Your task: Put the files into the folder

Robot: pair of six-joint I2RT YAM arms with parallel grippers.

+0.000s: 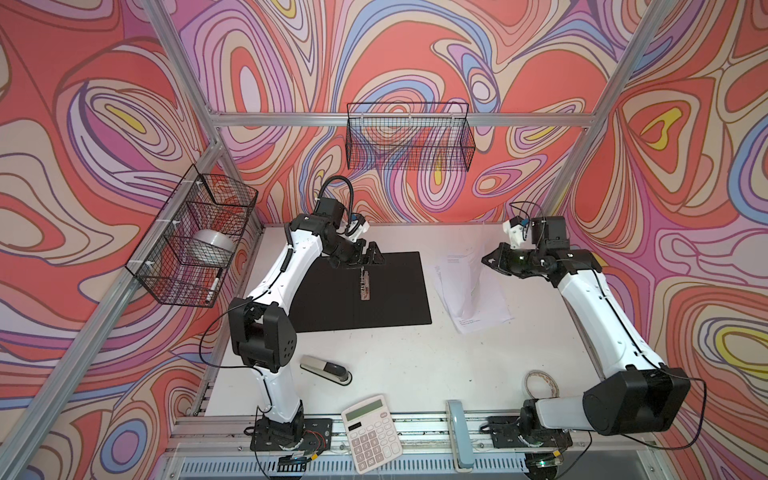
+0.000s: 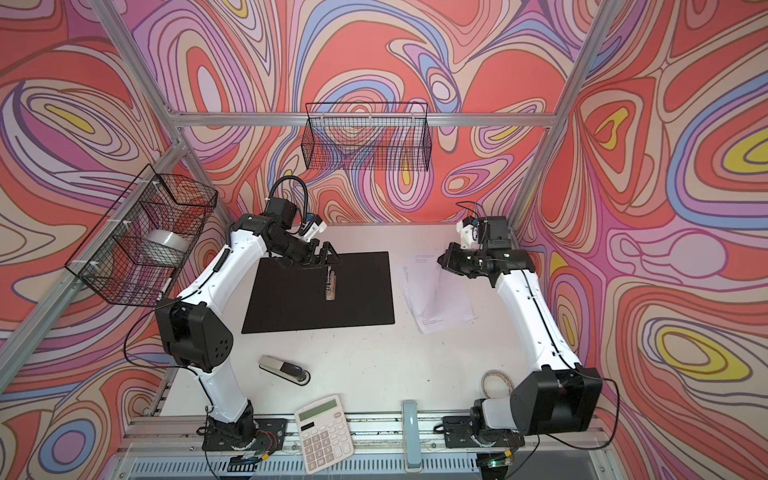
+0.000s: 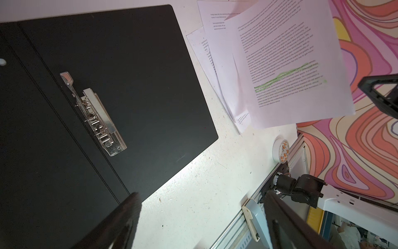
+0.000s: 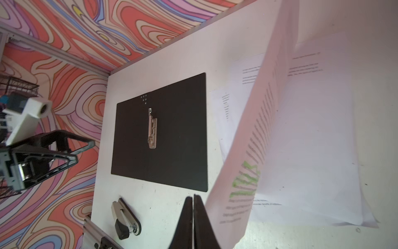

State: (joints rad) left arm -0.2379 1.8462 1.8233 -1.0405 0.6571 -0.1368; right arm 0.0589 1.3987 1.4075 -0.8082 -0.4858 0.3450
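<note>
The folder [image 1: 395,291] [image 2: 365,291] lies open and flat on the white table, black inside up, its metal clip [image 1: 365,286] [image 3: 97,116] at the spine. My left gripper [image 1: 370,259] [image 3: 202,194] hangs open and empty over the folder's far edge. To the right lie the files [image 1: 486,307] [image 4: 323,151], fanned white sheets. One sheet with a green highlighted band [image 3: 290,64] [image 4: 258,129] stands lifted off the pile. Its raised edge meets my right gripper [image 1: 486,260] [image 4: 192,197], whose jaws are pressed shut.
A stapler [image 1: 326,369], a calculator [image 1: 372,432] and a tape roll [image 1: 540,384] sit near the front edge. A grey-blue bar [image 1: 459,432] lies across the front rail. Wire baskets hang on the left wall [image 1: 195,237] and the back wall [image 1: 409,137].
</note>
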